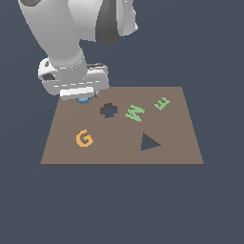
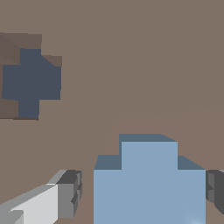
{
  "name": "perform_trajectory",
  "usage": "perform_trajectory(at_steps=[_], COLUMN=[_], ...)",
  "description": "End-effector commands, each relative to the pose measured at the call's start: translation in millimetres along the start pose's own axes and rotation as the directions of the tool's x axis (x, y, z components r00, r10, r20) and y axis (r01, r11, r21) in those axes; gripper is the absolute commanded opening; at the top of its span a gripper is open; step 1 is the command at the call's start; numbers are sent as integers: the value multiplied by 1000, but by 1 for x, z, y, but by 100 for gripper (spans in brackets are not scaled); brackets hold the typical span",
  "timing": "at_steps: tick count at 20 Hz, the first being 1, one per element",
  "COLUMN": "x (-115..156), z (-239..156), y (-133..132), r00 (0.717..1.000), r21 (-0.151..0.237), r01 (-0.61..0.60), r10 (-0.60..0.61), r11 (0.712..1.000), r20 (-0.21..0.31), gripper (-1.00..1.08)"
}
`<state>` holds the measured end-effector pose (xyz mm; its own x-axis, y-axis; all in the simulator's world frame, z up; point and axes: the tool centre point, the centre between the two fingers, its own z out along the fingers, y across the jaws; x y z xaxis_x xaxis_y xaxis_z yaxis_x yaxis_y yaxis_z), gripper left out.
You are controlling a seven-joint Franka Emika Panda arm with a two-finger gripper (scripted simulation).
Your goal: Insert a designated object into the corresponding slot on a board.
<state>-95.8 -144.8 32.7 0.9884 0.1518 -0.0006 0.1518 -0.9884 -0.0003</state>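
Observation:
The light-blue designated object (image 2: pixel 148 183), a stepped cross-like block, sits between the fingers of my gripper (image 2: pixel 144 194). One finger (image 2: pixel 65 194) stands a narrow gap away from it, and the other finger (image 2: pixel 216 192) is right at its side. The gripper is open. In the exterior view the gripper (image 1: pixel 83 97) hangs low over the board's (image 1: pixel 119 147) far corner on that view's left, and only a sliver of the blue piece (image 1: pixel 83 100) shows beneath it. The dark lobed slot (image 1: pixel 108 110) (image 2: pixel 30 83) lies a short way off, uncovered.
On the brown board there is an orange G (image 1: pixel 84 138), a green W (image 1: pixel 134 112), a green E (image 1: pixel 161 103) and a dark triangular cutout (image 1: pixel 148 142). The arm's white links rise above the board's far corner on the exterior view's left.

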Motion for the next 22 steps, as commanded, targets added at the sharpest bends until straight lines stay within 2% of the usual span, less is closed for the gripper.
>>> perform_trajectory(at_steps=[1, 2, 15, 22], x=[0, 0, 0, -1], z=[3, 3, 2, 1], y=[0, 0, 1, -3], r00=[1000, 1000, 1000, 998], r21=[0, 0, -1, -1], r01=[0, 0, -4, -57], r10=[0, 0, 4, 57], r11=[1000, 1000, 1000, 998], r20=[-1, -1, -1, -1], gripper=[100, -100, -100, -100])
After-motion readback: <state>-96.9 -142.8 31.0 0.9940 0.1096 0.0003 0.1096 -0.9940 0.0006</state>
